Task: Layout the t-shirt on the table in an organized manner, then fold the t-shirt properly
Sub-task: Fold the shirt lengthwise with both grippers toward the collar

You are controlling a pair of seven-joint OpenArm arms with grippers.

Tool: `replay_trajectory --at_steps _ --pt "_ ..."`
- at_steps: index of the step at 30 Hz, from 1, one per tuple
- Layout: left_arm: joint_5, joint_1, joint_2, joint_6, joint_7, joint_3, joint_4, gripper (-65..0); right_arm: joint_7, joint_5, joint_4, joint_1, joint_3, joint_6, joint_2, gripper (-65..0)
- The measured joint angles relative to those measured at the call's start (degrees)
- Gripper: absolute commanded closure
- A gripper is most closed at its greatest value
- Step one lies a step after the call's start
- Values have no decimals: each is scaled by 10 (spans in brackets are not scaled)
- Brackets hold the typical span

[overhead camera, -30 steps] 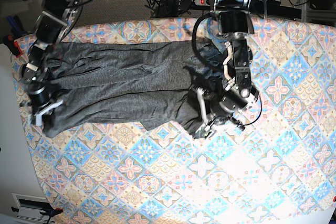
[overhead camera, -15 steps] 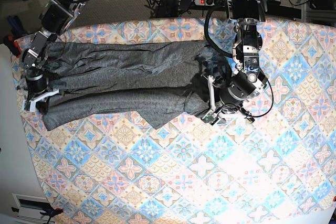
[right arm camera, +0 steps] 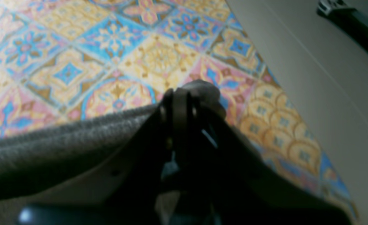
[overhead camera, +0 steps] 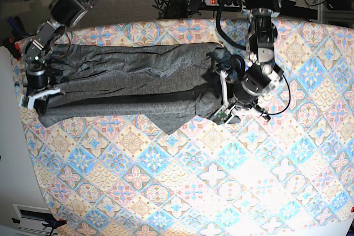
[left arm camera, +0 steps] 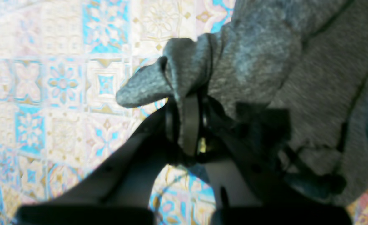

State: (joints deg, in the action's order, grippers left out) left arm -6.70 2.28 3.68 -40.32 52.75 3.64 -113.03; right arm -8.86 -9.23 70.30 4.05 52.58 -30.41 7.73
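The t-shirt (overhead camera: 133,84) lies stretched in a long band across the far part of the tabletop (overhead camera: 232,186), its two ends pinched so the cloth can be drawn taut and flat. The left gripper (overhead camera: 225,115) has its fingers (left arm camera: 191,125) closed on a bunched fold. The right gripper (overhead camera: 37,96) is clamped on the opposite edge near the tabletop's rim.

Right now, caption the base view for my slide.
Both grippers pinch opposite ends of the t-shirt on the table.
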Motion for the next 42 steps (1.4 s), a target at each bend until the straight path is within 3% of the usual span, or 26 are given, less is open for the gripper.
replay_trajectory --at_steps 8,13,22,30,42 --pt "2 25 0 0 -1 2 -4 0 6 2 35 -9 9 0 -19 0" --pt "2 47 2 0 -2 2 -16 0 -9 -2 64 -27 66 0 -55 0" --pt "-2 84 2 0 -4 2 -21 0 -5 -2 76 -52 76 0 -75 0" --pt "-2 106 1 0 -4 2 -21 0 -3 0 78 -48 133 0 -98 0" --pt "-2 125 14 0 -6 3 20 0 -1 0 71 -75 135 0 -101 0"
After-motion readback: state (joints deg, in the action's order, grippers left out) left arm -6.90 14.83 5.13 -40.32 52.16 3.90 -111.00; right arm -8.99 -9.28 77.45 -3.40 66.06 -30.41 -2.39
